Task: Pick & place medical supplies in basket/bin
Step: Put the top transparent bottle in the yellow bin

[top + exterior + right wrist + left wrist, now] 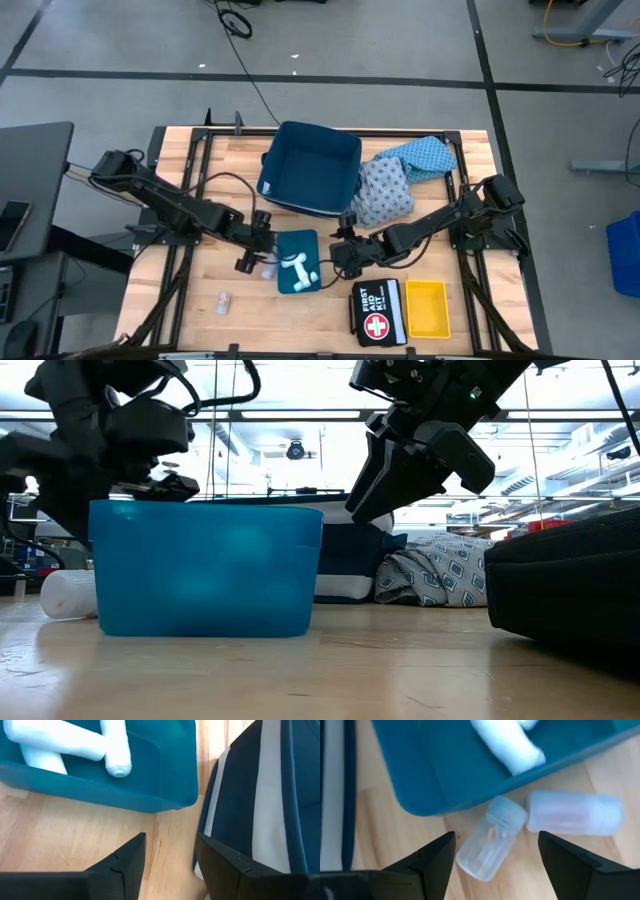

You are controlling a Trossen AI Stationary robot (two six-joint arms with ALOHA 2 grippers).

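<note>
We read "FIRST AID KIT" on the black pouch (pixel 378 312). Left gripper (pixel 495 857) gapes over a clear vial (pixel 490 845); right gripper (pixel 170 852) hangs open, empty, beside the teal bin (pixel 165 780).

Wooden table (pixel 180 300) bears bins (pixel 310 165), garments (pixel 385 190), vials (pixel 490 842).

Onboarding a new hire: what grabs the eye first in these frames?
Both tools converge on the small teal bin at the table's middle front, white rolls inside it. The left tool, open, straddles a clear vial lying against the bin's outer wall. Behind sits a large dark-blue bin, with patterned blue cloths heaped at its right.
</note>
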